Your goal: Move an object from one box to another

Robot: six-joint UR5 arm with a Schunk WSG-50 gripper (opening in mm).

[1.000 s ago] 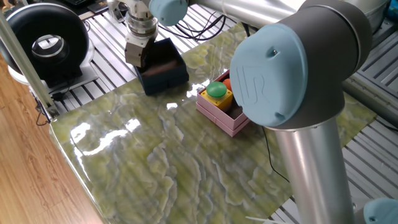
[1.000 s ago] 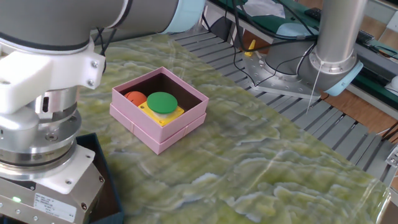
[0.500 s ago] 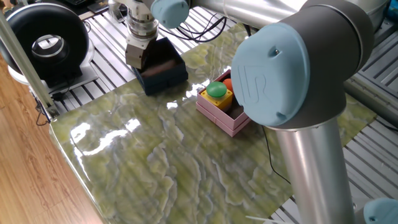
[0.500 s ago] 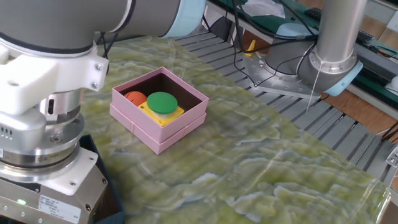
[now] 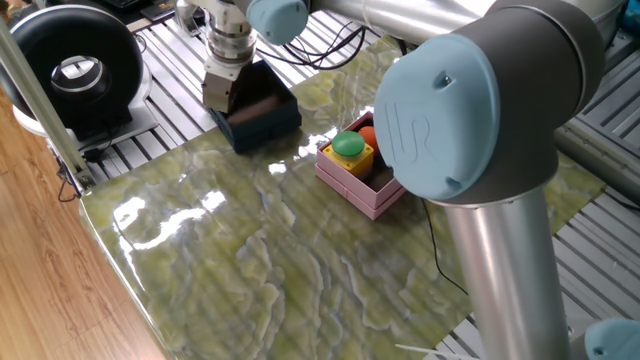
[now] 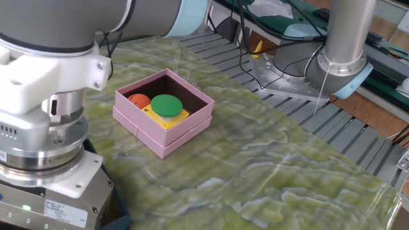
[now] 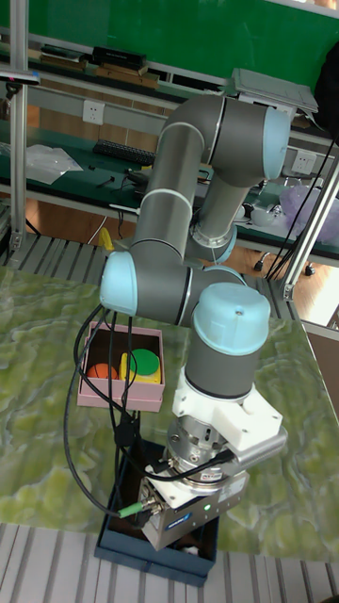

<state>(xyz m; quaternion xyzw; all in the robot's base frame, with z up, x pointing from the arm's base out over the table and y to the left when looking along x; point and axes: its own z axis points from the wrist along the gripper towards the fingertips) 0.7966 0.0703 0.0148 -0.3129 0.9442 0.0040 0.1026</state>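
The dark navy box (image 5: 268,122) stands at the far left end of the green marbled mat and shows at the front edge (image 7: 141,558) in the tall fixed view. My gripper (image 5: 224,97) reaches down into its left side. The fingertips are hidden inside the box, so neither their state nor any held object shows. The pale pink box (image 5: 352,183) (image 6: 167,139) (image 7: 108,396) sits mid-mat. It holds a yellow block with a green round top (image 5: 348,147) (image 6: 167,105) and an orange object (image 6: 138,100) beside it. My wrist (image 6: 51,185) hides most of the navy box in the other fixed view.
A black round device (image 5: 70,65) stands on the slatted metal table to the left of the mat. Cables (image 6: 255,48) and my own arm's grey base (image 6: 345,54) lie behind the mat. My big elbow joint (image 5: 470,100) blocks the right side of one fixed view.
My wrist has shifted slightly over the navy box. Both boxes and the objects in the pink box have stayed put.
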